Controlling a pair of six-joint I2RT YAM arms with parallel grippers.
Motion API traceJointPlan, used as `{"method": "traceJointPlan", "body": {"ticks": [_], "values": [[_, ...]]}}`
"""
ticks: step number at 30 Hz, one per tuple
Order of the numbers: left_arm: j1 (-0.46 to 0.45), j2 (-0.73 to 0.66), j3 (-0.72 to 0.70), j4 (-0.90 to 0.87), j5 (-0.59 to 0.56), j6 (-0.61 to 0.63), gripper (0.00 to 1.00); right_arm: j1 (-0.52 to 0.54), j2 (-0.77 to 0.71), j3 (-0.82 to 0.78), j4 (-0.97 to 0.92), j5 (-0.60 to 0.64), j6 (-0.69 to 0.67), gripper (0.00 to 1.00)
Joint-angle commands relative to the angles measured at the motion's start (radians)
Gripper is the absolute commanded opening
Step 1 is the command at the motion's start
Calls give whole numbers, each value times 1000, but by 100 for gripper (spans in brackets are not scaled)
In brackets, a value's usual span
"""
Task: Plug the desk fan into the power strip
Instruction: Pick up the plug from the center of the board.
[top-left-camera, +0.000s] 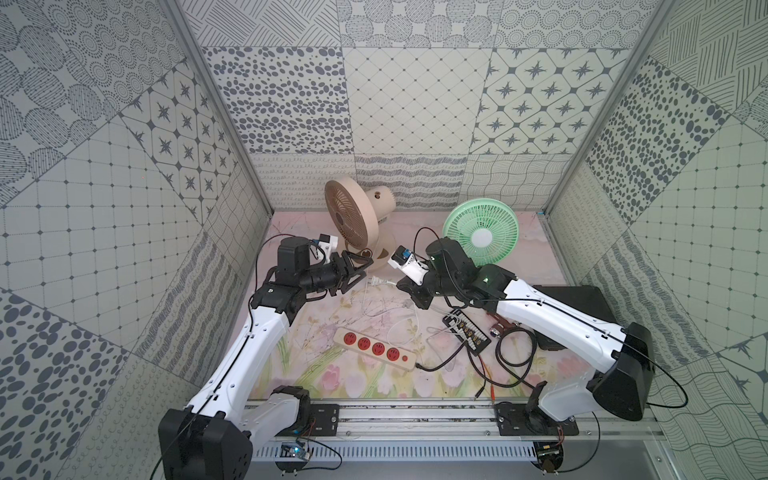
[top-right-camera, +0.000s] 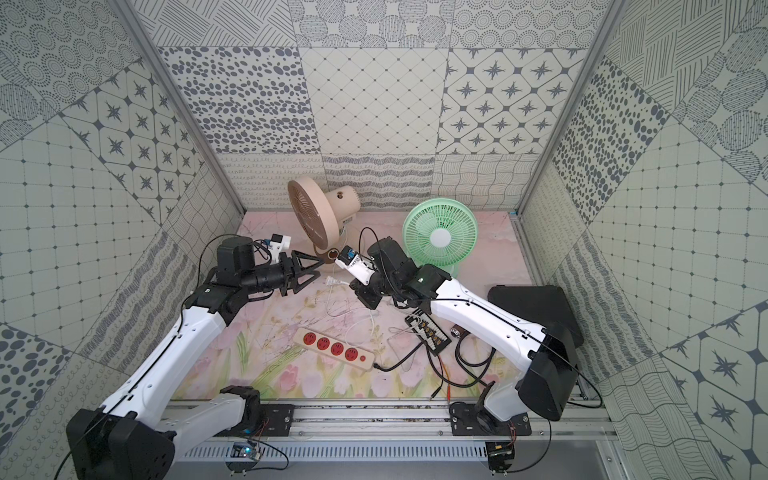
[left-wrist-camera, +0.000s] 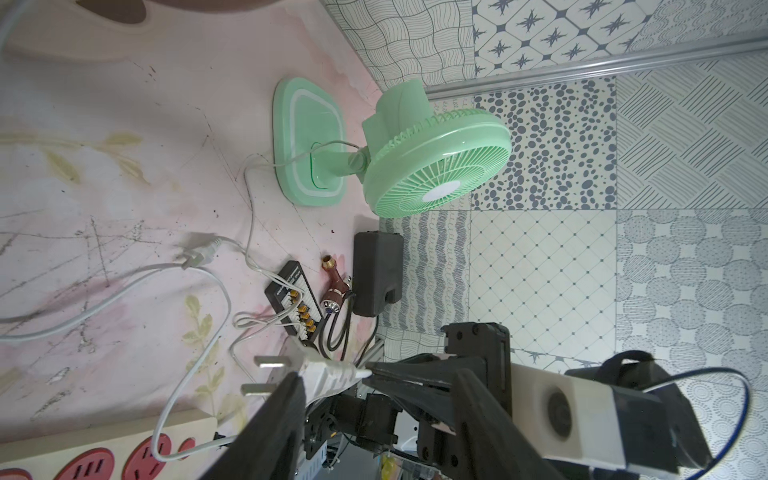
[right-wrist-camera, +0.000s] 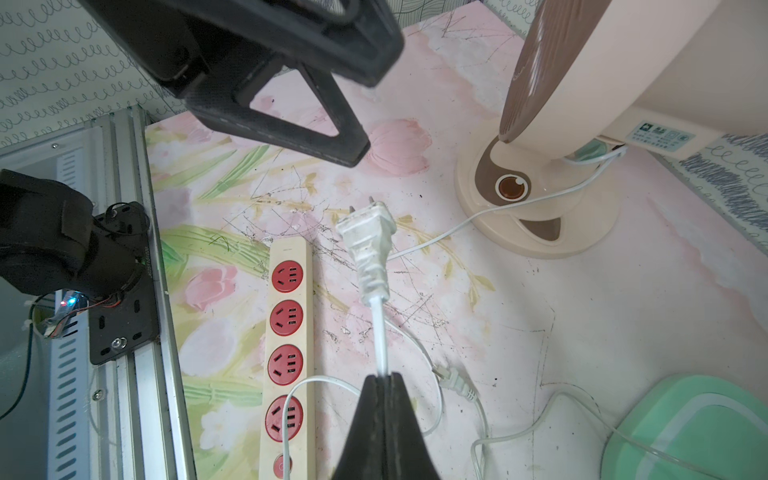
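Fans take the back of the table in both top views: a beige fan (top-left-camera: 353, 220) at 12 o'clock and a green fan (top-left-camera: 480, 237) at 1 o'clock. The power strip (top-left-camera: 374, 348) lies flat toward 6 o'clock with its sockets facing up. It slants from 10 to 4 o'clock, with its red button at the 4 o'clock end, and all four sockets are empty. A black connector board (top-left-camera: 467, 332) sits at 3 o'clock of it.

The two arms meet in the air at 12 o'clock of the strip. The right gripper (right-wrist-camera: 384, 376) is clamped on a white cord (right-wrist-camera: 380, 332) a little behind its plug (right-wrist-camera: 368, 232), so the plug sticks out free, offered to the other arm. That cord seems to run to the beige fan, though the tangle makes this uncertain. A second plug (right-wrist-camera: 453, 382) lies loose on the table, its cord leading toward the green base.

The left gripper (top-left-camera: 363, 272) has its jaws apart at the held plug. It is likely there to take the plug body itself, a firmer hold for pushing than the cord gives. Whether a finger touches the plug cannot be told. The prongs (left-wrist-camera: 270, 362) are bare and point away from the right gripper.
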Motion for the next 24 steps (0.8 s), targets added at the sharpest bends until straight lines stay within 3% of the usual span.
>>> {"method": "traceJointPlan", "body": {"ticks": [1, 5, 11, 19, 24], "values": [[4, 5, 11, -110, -33, 109, 69, 3, -28, -11, 63, -32, 3, 0], [4, 9, -31, -80, -31, 91, 66, 2, -31, -25, 85, -44, 16, 0], [4, -20, -153, 118, 27, -37, 62, 1, -46, -54, 104, -48, 50, 0], [4, 6, -262, 344, 85, -192, 76, -5, -77, -104, 137, -82, 75, 0], [4, 34, -318, 521, 126, -303, 72, -17, -84, -124, 160, -116, 95, 0]]}}
